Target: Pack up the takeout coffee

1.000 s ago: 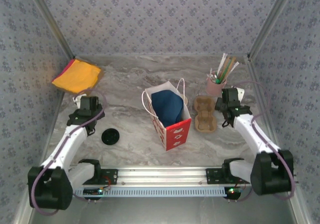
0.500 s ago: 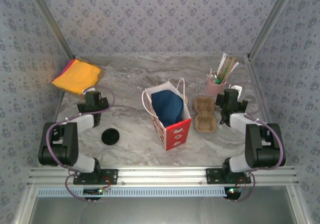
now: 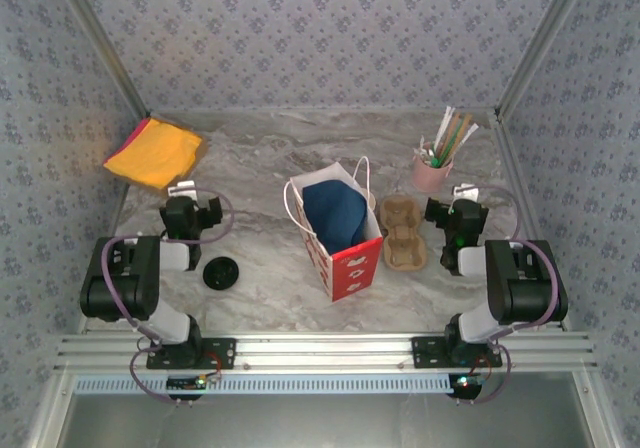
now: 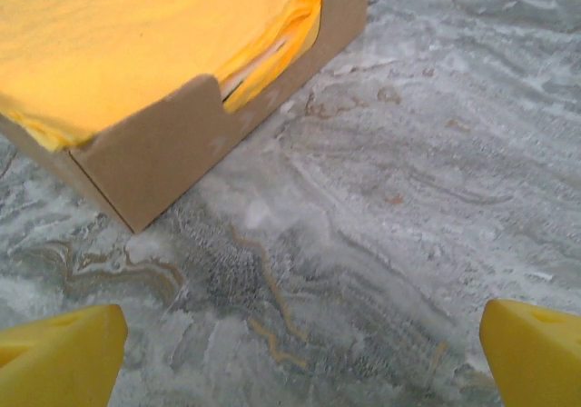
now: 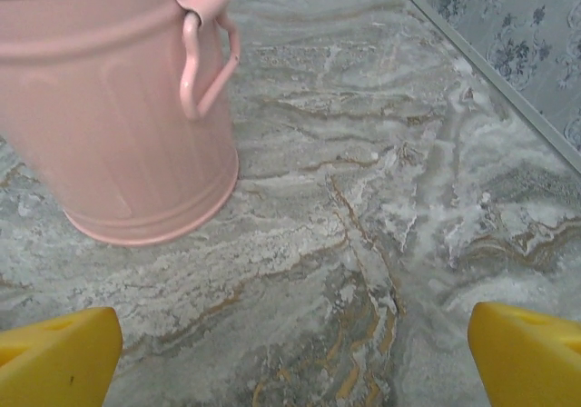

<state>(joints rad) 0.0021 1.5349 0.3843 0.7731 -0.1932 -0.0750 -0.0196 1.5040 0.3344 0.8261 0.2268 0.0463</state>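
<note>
Left of the paper bag point(image 3: 335, 230), level with its near end, the black lid point(image 3: 220, 273) is lying flat, round, favouring no direction. The left gripper point(image 3: 190, 208) is hovering just beyond it, fingers apart. Bare table point(image 3: 265, 278) is separating lid from bag. Right of the bag, the right gripper point(image 3: 458, 213) is gaping too.
</note>
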